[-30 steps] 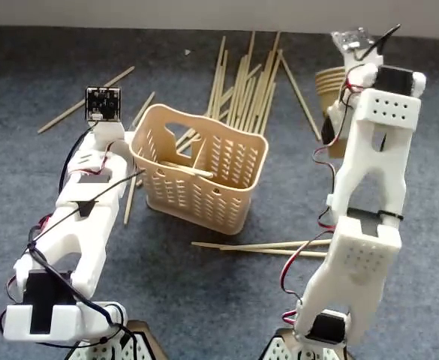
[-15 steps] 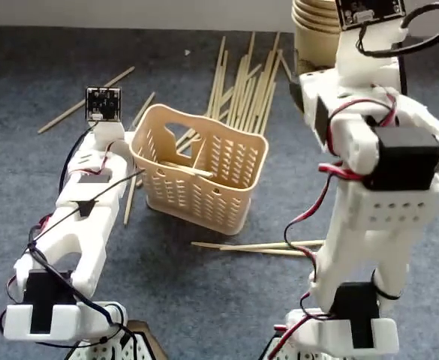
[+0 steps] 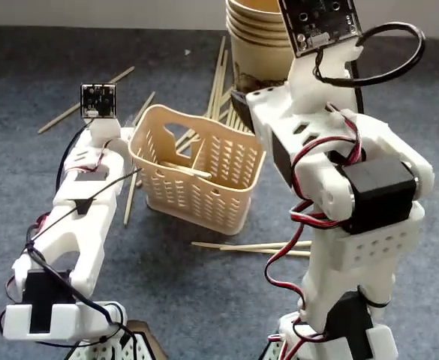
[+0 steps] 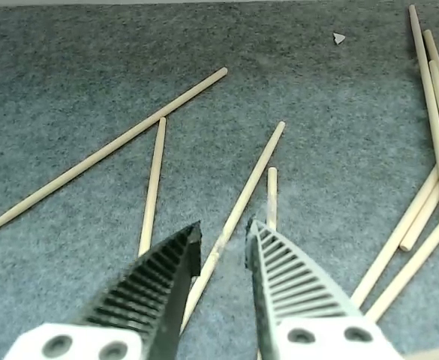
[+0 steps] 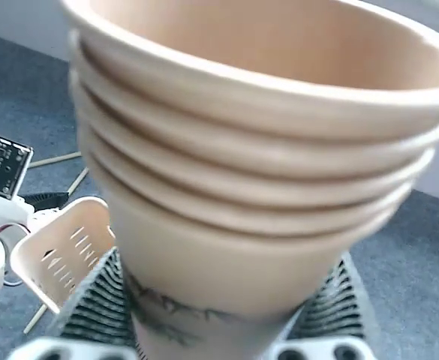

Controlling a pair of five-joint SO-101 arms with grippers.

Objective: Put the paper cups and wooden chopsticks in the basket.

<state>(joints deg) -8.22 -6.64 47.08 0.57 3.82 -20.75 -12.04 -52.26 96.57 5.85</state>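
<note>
My right gripper (image 5: 219, 315) is shut on a stack of several nested paper cups (image 5: 257, 172), its ribbed fingers (image 5: 99, 300) pressing both sides of the lowest cup. In the high view the cups (image 3: 260, 41) hang high behind the cream basket (image 3: 196, 169), which holds one chopstick (image 3: 185, 169). My left gripper (image 4: 224, 232) is open just above the carpet, with a wooden chopstick (image 4: 242, 202) lying between its fingertips. More chopsticks (image 4: 106, 154) lie around it. The left arm (image 3: 84, 195) stretches along the basket's left side.
A loose pile of chopsticks (image 3: 221, 71) lies behind the basket, partly hidden by the cups. Two more chopsticks (image 3: 253, 246) lie in front of the basket beside the right arm. One chopstick (image 3: 61, 116) lies at the far left. Grey carpet covers the table.
The right arm has lifted the cup stack from the back right and carried it up and leftward to behind the basket. The left arm has hardly moved.
</note>
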